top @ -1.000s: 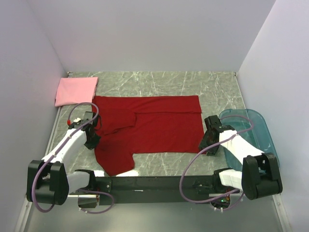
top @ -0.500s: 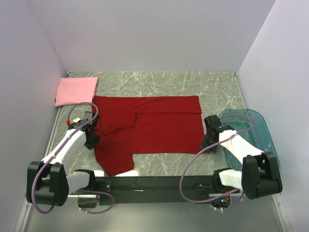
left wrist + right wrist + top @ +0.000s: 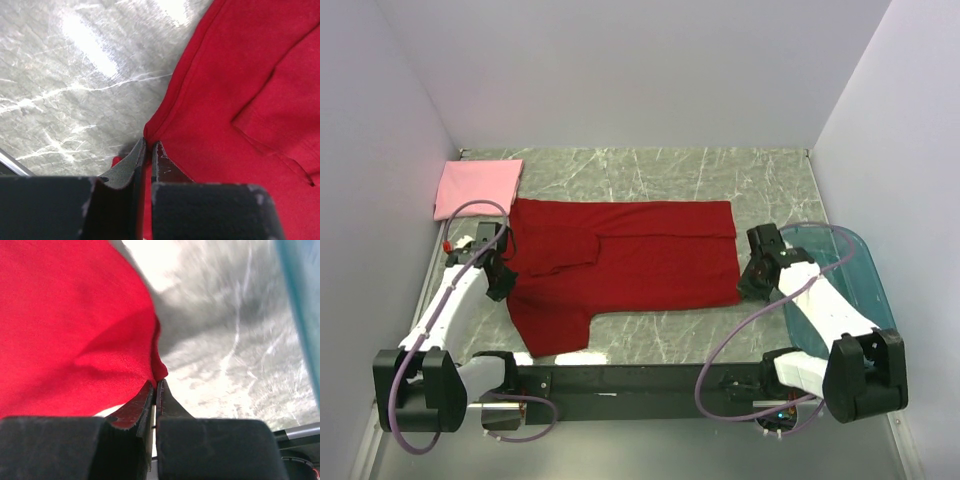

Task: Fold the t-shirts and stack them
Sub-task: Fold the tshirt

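Observation:
The deep red t-shirt (image 3: 630, 260) lies spread on the marble table, one sleeve folded over its left part. My left gripper (image 3: 501, 283) is shut on the shirt's left edge; in the left wrist view the red cloth (image 3: 235, 100) is pinched between the jaws (image 3: 149, 145). My right gripper (image 3: 748, 284) is shut on the shirt's near right corner, and the right wrist view shows the cloth (image 3: 75, 325) lifted off the table at the jaws (image 3: 156, 384). The light pink t-shirt (image 3: 478, 187) lies folded at the far left corner.
A translucent teal-blue bin (image 3: 848, 270) stands at the right edge beside my right arm. White walls close in the table on three sides. A black rail (image 3: 630, 378) runs along the near edge.
Both grippers have risen a little, lifting the held parts of the shirt with them. The shirt's lower left flap has shifted up and left.

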Tool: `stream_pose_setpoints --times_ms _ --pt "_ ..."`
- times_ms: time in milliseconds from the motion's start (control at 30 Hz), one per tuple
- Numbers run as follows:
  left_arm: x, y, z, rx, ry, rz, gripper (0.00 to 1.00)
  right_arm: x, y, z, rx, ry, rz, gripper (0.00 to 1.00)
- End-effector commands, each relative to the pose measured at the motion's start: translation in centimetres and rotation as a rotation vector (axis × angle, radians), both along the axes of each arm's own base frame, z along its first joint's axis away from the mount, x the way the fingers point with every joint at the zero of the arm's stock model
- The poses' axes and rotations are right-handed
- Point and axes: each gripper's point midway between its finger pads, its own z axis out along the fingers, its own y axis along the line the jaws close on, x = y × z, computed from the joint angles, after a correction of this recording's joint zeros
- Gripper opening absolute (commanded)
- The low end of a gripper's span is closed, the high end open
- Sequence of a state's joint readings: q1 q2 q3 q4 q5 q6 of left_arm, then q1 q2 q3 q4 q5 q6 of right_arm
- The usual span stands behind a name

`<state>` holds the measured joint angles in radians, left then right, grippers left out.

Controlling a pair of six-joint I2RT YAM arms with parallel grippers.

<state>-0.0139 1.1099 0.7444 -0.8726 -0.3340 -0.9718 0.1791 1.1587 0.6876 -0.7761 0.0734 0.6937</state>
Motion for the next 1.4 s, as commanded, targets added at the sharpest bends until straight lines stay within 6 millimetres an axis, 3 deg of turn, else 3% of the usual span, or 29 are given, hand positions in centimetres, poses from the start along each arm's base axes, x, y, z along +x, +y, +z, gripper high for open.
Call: stream_pose_setpoints --times_ms 0,200,700,1000,1367 --pt "0.7 0.4 1.4 0.015 -0.01 -0.02 0.03 2.5 -0.5 3.0 -0.045 -0.079 0.007 0.0" --pt "2.6 0.1 1.6 0.008 0.014 -0.052 0.04 6.1 -0.1 5.1 -0.045 -0.119 0.023 0.0" --pt "8.8 1.6 2.8 0.002 0.05 -0.095 0.05 11.6 -1.5 4.3 -0.09 -0.103 0.022 0.0" --pt "12.6 2.2 2.9 0.033 0.076 -0.164 0.03 12.5 -2.0 1.9 -0.114 -0.06 0.022 0.0" --pt "14.6 2.5 1.9 0.055 0.088 -0.196 0.04 13.1 -2.8 0.3 -0.139 -0.045 -0.002 0.0"
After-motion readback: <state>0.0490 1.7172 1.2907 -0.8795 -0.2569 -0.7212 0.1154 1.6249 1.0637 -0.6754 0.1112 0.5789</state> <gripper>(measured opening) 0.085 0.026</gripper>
